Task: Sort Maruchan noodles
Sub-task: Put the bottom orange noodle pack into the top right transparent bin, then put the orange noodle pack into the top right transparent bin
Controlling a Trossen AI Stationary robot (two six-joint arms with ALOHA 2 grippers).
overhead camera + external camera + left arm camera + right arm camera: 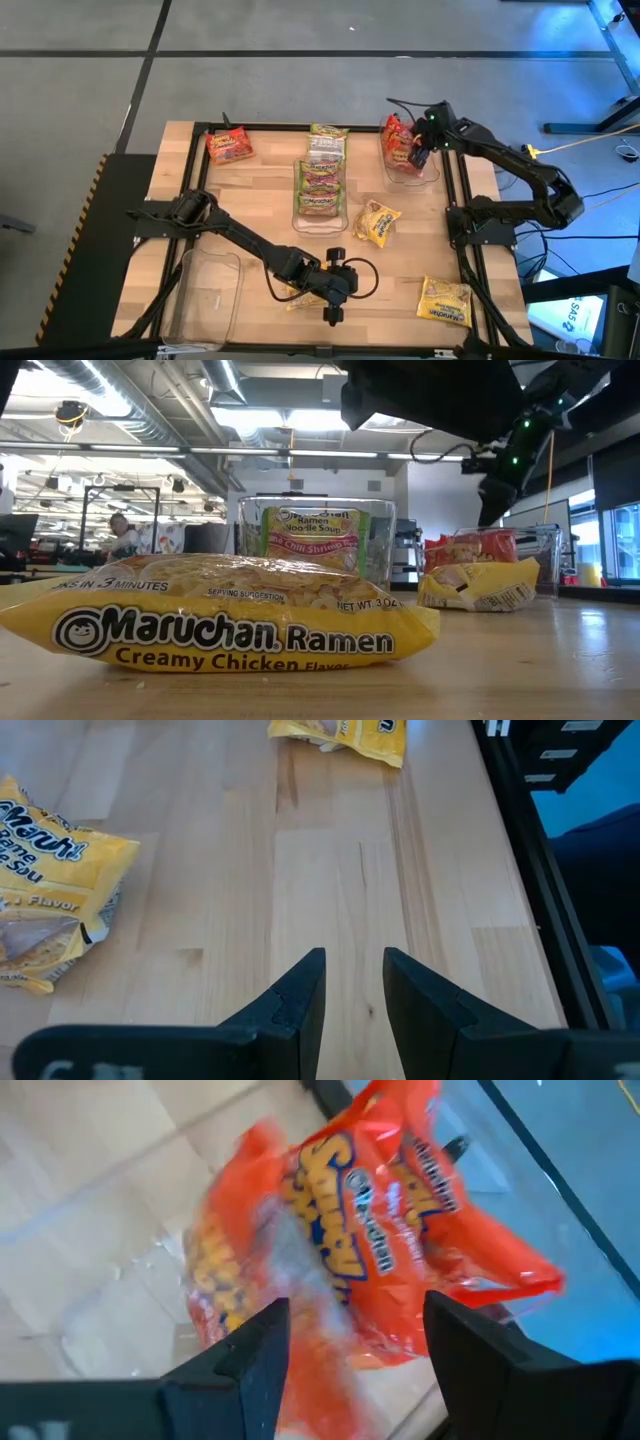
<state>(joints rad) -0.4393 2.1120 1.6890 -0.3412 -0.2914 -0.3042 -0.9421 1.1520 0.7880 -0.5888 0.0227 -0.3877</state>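
My right gripper (350, 1340) hangs open over the clear bin (430, 172) at the table's far right. A red Maruchan packet (360, 1250) lies just beyond its fingers in that bin, blurred. My left gripper (355, 985) is narrowly open near the table's near edge, over bare wood. A yellow packet (298, 293) lies under the left arm. Two more yellow packets (378, 222) (445, 300) lie on the table. Green packets (320, 175) fill the middle bin. One red packet (228, 146) lies flat at the far left.
An empty clear bin (205, 295) stands at the near left corner. The black frame rail (462, 230) runs along the table's right side. Bare wood lies between the middle bin and the far-left red packet. In the low view a person (120, 535) sits far behind the table.
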